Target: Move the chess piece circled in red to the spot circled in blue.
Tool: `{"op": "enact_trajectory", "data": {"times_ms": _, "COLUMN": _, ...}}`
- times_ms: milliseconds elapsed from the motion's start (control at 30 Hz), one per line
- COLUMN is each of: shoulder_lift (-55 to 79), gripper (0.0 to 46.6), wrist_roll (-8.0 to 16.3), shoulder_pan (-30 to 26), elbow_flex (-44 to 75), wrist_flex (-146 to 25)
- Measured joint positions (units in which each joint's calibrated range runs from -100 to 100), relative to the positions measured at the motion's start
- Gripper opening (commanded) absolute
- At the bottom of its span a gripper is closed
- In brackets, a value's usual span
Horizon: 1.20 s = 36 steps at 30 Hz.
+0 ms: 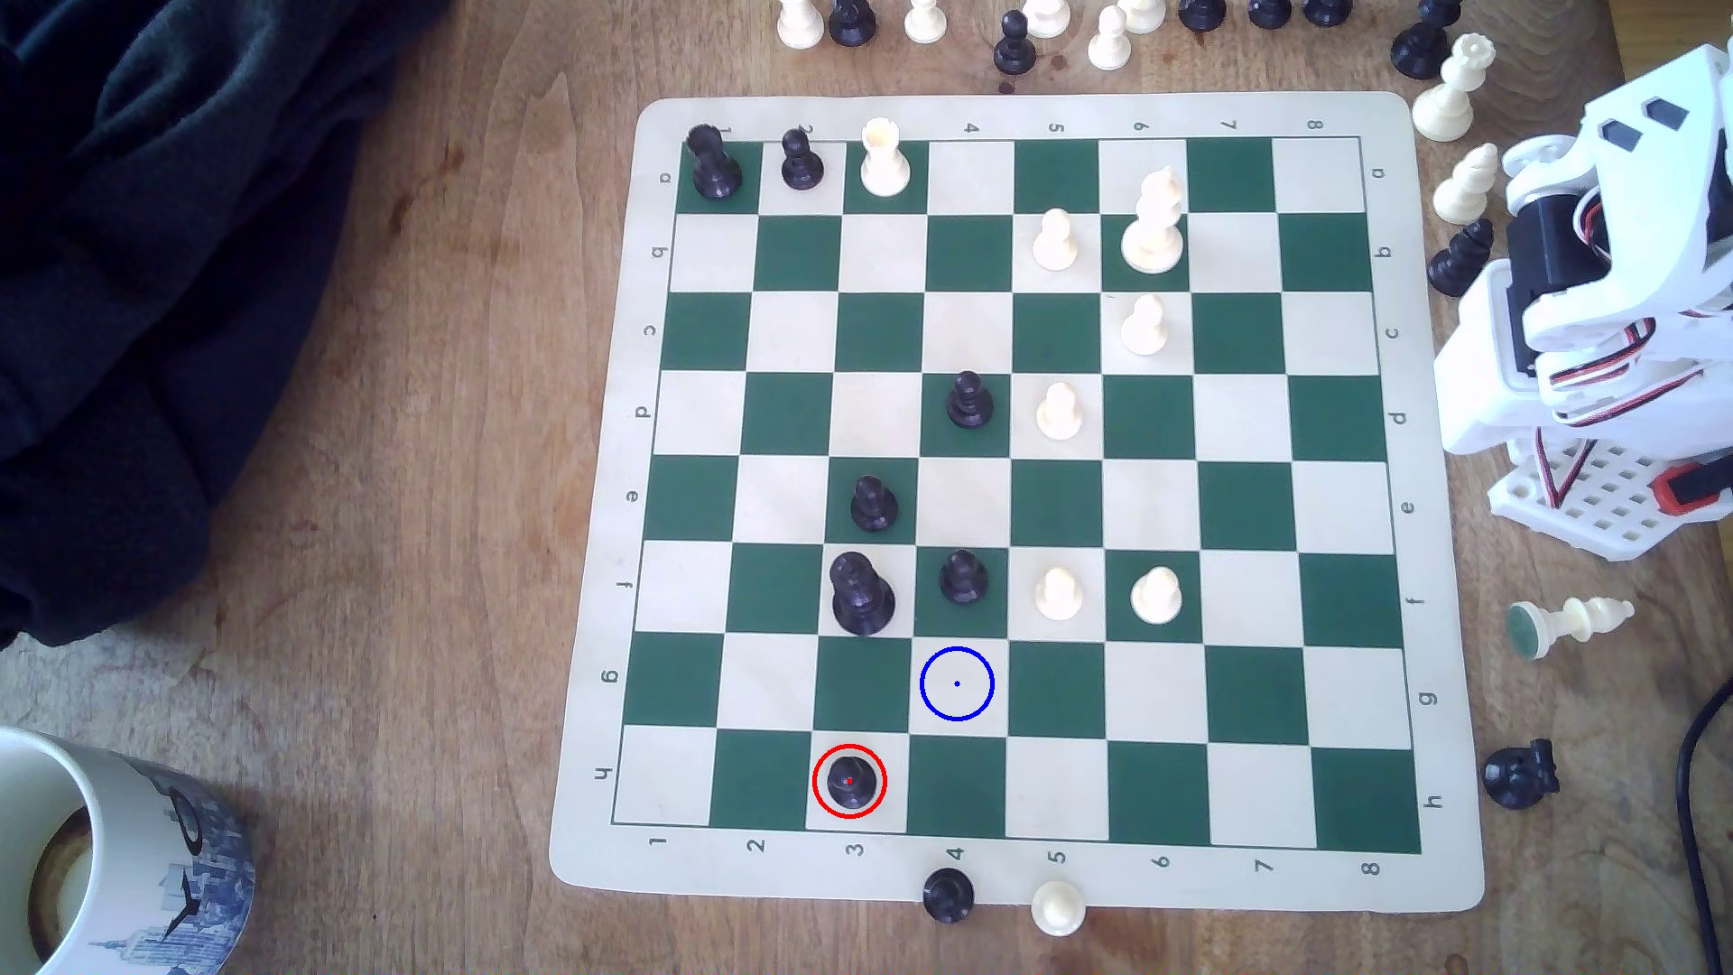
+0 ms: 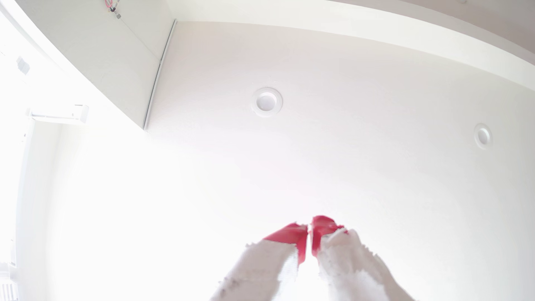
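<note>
The small glossy black plastic pawn point(image 1: 850, 781), ringed in thin red, stands upright on the cream square in row h, column 3 of the green-and-cream roll-up chessboard mat point(image 1: 1444, 872), in the board's edge row nearest the lower side of the exterior view. The cream target square marked with a thin blue ring and dot point(image 1: 956, 683) lies one row up and one column toward the exterior view's right, diagonally next to the pawn's square, and is bare. Just above that square stands another black pawn point(image 1: 963, 577), and beside it, to the exterior view's left, a taller, thicker black piece point(image 1: 860, 594). The mat lies on a worn wooden bench point(image 1: 422, 469), with a printed ceramic mug point(image 1: 131, 872) at the lower left corner of the exterior view and dark cloth point(image 1: 141, 234) at the upper left. The white robot arm point(image 1: 1594, 309) sits folded off the board's right edge in the exterior view, well apart from the pawn. In the wrist view the red-tipped white fingers point(image 2: 298, 234) point up at a white ceiling with round recessed lights point(image 2: 266, 102); their tips are almost together, with only a thin slit between them, and they hold nothing.
</note>
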<state>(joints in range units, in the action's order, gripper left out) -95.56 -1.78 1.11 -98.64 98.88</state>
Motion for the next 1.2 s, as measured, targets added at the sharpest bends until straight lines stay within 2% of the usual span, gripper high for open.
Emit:
{"op": "enact_trajectory", "data": {"times_ms": 200, "shoulder_lift": 0.0, "gripper": 0.2, "wrist_roll": 0.0, "shoulder_pan": -1.5, "elbow_flex": 0.0, "wrist_flex": -0.1}}
{"op": "enact_trajectory", "data": {"times_ms": 333, "shoulder_lift": 0.0, "gripper": 0.2, "wrist_roll": 0.0, "shoulder_pan": -1.6, "elbow_flex": 0.0, "wrist_flex": -6.9}}
{"op": "enact_trajectory", "data": {"times_ms": 867, "shoulder_lift": -0.3, "gripper": 0.2, "wrist_roll": 0.0, "shoulder_pan": -1.2, "elbow_flex": 2.2, "wrist_flex": -67.0}}
{"op": "enact_trajectory", "data": {"times_ms": 1200, "shoulder_lift": 6.6, "gripper": 0.2, "wrist_roll": 0.5, "shoulder_pan": 0.7, "elbow_flex": 18.6, "wrist_flex": -111.5}}
